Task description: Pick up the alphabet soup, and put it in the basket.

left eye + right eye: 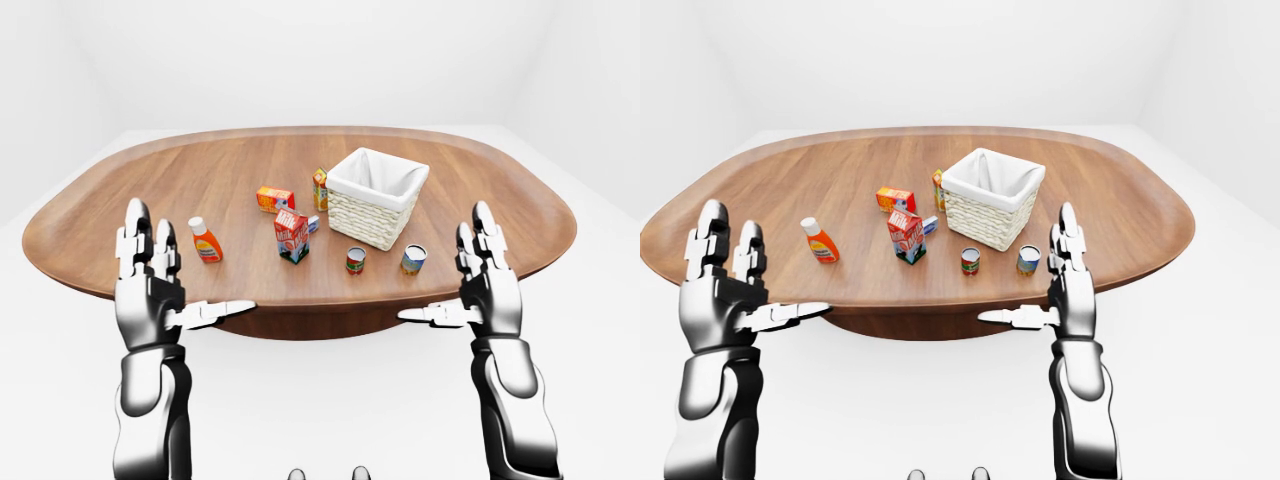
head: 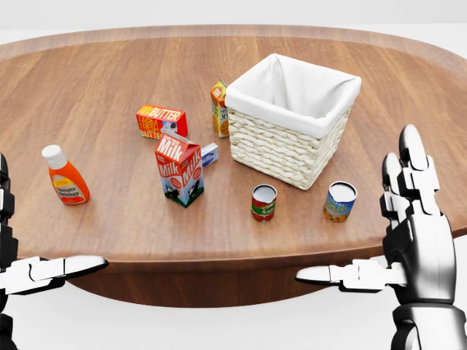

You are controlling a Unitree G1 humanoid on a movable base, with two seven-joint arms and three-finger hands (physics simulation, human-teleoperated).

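Wooden table (image 2: 102, 80), milk carton (image 2: 179, 168) left of basket (image 2: 292, 120), cans in front of it

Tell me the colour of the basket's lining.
White cloth inside the woven basket; clearest in the head view.

Head view looks down close; both eye views wider, sharing the table (image 1: 480, 180).

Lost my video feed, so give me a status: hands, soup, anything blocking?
Left hand and right hand open, empty, at table edge. Alphabet soup upright on table, untouched, below basket. Second can stands beside it; no blockage.
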